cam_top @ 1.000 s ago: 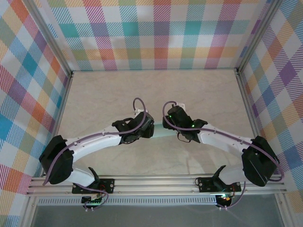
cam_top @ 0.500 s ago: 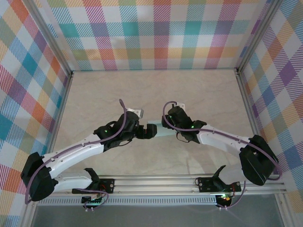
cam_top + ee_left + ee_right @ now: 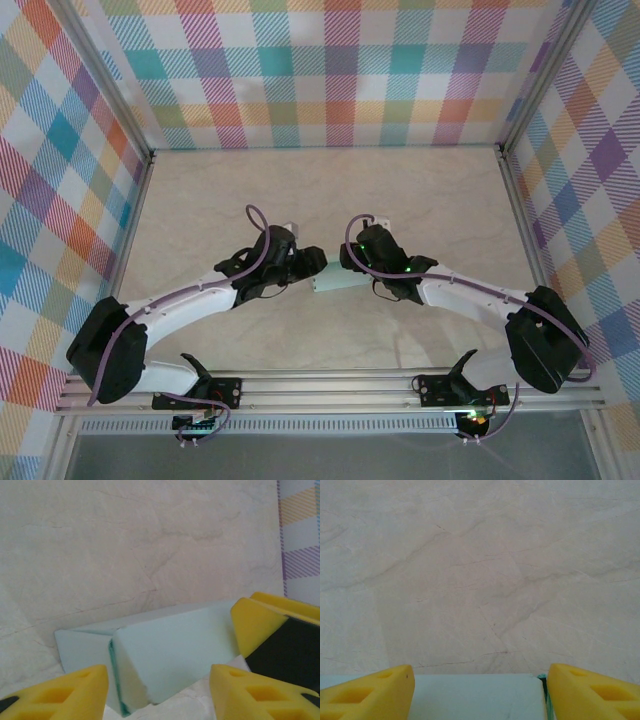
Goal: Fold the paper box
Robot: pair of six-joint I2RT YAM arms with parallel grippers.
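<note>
The paper box (image 3: 336, 279) is a pale mint flat card box lying between both grippers at the table's middle. In the right wrist view the paper box (image 3: 470, 692) spans the gap between the two yellow fingers, and my right gripper (image 3: 480, 702) is part open across its width. In the left wrist view the paper box (image 3: 175, 647) lies tilted with its near end flap ajar, showing a dark green edge. My left gripper (image 3: 159, 692) stands open, its fingers (image 3: 65, 692) either side of that near end without touching it. A yellow finger of the right gripper (image 3: 257, 625) presses the box's far end.
The marble-patterned table (image 3: 420, 200) lies inside plaid walls (image 3: 330, 70) with metal rails (image 3: 520, 200) along its sides. Both arms reach inward and their wrists meet close together at the middle, with open tabletop behind them.
The left arm kept its gripper at the box's left end. Its jaws spread wide, then narrowed. The right arm and the box barely moved.
</note>
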